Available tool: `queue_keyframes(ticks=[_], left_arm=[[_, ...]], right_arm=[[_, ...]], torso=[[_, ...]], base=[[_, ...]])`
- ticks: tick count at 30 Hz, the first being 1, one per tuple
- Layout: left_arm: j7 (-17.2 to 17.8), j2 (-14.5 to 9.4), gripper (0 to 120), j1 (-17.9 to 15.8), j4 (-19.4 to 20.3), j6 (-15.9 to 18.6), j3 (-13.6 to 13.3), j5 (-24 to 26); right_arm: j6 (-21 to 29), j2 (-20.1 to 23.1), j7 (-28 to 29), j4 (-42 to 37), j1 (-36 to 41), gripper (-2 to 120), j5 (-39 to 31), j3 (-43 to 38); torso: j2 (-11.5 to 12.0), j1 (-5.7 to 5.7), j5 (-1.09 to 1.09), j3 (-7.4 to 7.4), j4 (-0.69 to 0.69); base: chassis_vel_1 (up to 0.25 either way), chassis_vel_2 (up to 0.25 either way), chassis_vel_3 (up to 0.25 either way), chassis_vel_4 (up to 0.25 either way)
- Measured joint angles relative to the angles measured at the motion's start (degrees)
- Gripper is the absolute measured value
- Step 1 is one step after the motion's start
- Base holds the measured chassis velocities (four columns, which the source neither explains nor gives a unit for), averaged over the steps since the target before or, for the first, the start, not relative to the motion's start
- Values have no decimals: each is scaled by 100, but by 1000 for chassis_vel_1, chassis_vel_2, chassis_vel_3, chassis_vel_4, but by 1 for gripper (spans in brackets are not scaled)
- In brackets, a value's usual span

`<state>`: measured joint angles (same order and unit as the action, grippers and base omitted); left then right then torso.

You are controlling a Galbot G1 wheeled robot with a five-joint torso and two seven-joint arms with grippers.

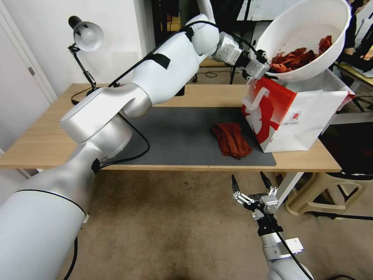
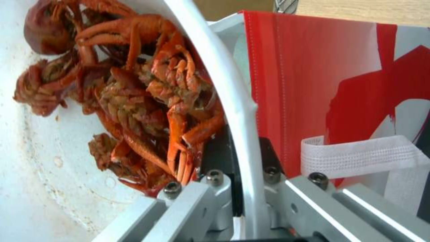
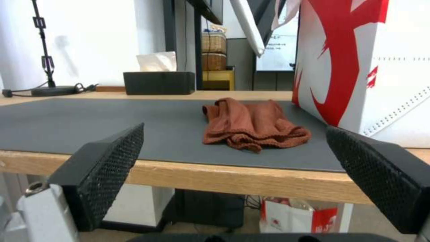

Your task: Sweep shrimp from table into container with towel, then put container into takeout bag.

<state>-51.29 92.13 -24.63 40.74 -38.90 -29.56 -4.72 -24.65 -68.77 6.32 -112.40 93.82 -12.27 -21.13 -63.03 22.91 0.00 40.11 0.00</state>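
Observation:
My left gripper (image 1: 261,67) is shut on the rim of the white container (image 1: 307,23), which hangs tilted in the air just above the open top of the red-and-white takeout bag (image 1: 291,116). Red shrimp (image 1: 297,57) lie heaped in the low side of the container (image 2: 45,168), close to the fingers (image 2: 215,154) in the left wrist view, where the shrimp (image 2: 147,90) and the bag (image 2: 322,74) show beside the rim. The rust-red towel (image 1: 230,139) lies crumpled on the grey mat (image 1: 175,132) of the table (image 1: 46,140), beside the bag. My right gripper (image 1: 251,183) hangs open in front of the table's front edge, facing the towel (image 3: 251,126).
A desk lamp (image 1: 86,37) stands at the table's back left. A black tissue box (image 3: 159,82) sits at the back edge. A beige stool (image 1: 330,190) stands on the floor to the right of the table. A second small red-and-white bag (image 3: 298,218) lies under the table.

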Motion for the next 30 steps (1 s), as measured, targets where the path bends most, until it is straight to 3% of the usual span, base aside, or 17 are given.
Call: queue_keyframes(ticks=[22,30], left_arm=[[72,0,0,88,-46,16,-200,5],[273,0,0,61,-41,30,-264,9]], right_arm=[[19,-29,9,-15,-13,100,15,20],[28,-36,9,-11,-33,100,15,41]], torso=[[1,0,0,0,0],[1,0,0,0,0]], base=[[0,0,0,0],[0,0,0,0]])
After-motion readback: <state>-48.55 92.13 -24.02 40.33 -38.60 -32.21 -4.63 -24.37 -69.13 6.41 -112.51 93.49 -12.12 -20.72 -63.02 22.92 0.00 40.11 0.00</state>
